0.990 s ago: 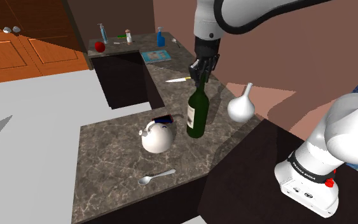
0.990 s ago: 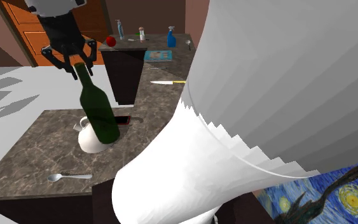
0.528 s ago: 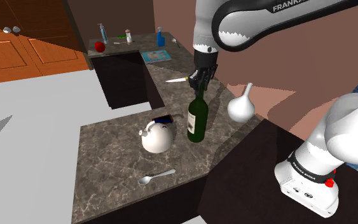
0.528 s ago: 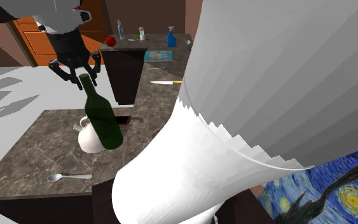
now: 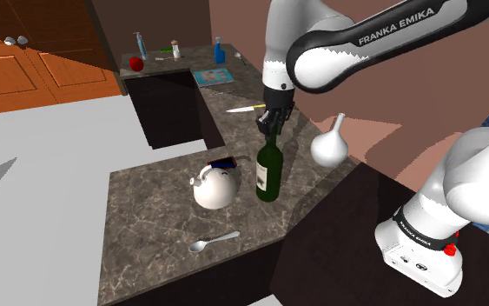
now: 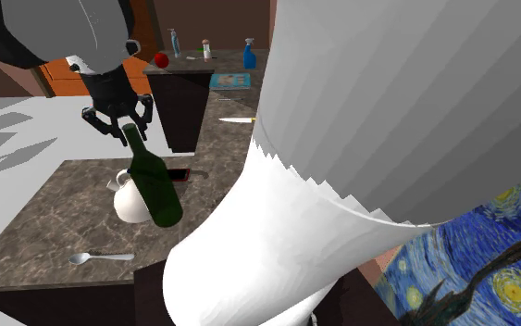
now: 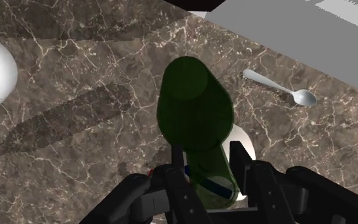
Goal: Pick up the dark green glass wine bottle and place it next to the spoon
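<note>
the dark green wine bottle (image 5: 269, 169) is clasped at its neck by the black gripper (image 5: 274, 122). in the wrist view the two fingers (image 7: 179, 164) are seen pressed against either side of the neck, closed only as far as the glass allows. the bottle is placed just beside the white kettle (image 5: 215, 187), on the side toward the white vase (image 5: 329, 143), and it is seen leaning in the second exterior view. whether its base is clear of the counter (image 5: 147, 222) cannot be told.

the carry toward the spoon (image 5: 214, 241) is judged to be the step in hand. the spoon is laid nearer the counter's front edge, in front of the kettle, with open counter between it and the bottle. the bottle is therefore best lifted until its base is just clear of the counter, then carried straight toward the spoon. with a hold at the neck the heavy body is left free to swing, so slow travel is advised, and the lean ought to be taken out before the base is set down. the bottle should be lowered near the spoon but not on it, well in from the edge, and released only once the base is flat.

the counter is made of dark veined stone. a knife (image 5: 247, 109), a book (image 5: 214, 76), a red apple (image 5: 135, 63) and a blue spray bottle (image 5: 219, 52) are laid out toward its far end. orange cupboard doors (image 5: 25, 69) are seen beyond.
</note>
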Tool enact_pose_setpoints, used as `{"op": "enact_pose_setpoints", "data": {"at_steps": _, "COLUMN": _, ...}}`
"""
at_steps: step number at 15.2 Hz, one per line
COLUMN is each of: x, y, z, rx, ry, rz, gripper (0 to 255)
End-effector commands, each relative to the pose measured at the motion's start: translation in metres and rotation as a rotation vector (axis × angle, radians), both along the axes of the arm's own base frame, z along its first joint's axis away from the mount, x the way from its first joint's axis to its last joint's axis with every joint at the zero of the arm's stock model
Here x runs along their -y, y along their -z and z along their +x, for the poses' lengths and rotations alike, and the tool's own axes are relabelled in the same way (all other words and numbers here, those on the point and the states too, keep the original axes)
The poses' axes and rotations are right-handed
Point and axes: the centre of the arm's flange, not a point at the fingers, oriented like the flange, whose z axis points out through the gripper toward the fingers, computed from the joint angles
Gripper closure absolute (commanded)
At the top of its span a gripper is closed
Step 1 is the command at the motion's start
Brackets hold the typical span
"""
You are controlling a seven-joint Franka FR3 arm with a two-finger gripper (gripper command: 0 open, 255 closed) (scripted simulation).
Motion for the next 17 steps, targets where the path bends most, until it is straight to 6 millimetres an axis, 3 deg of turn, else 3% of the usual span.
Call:
{"op": "enact_pose_setpoints", "data": {"at_steps": 1, "x": 0.0, "y": 0.011, "z": 0.0, "rx": 0.001, "ry": 0.0, "rz": 0.0, "gripper": 255}}
{"op": "enact_pose_setpoints", "data": {"at_steps": 17, "x": 0.0, "y": 0.095, "z": 0.0, "rx": 0.001, "ry": 0.0, "rz": 0.0, "gripper": 255}}
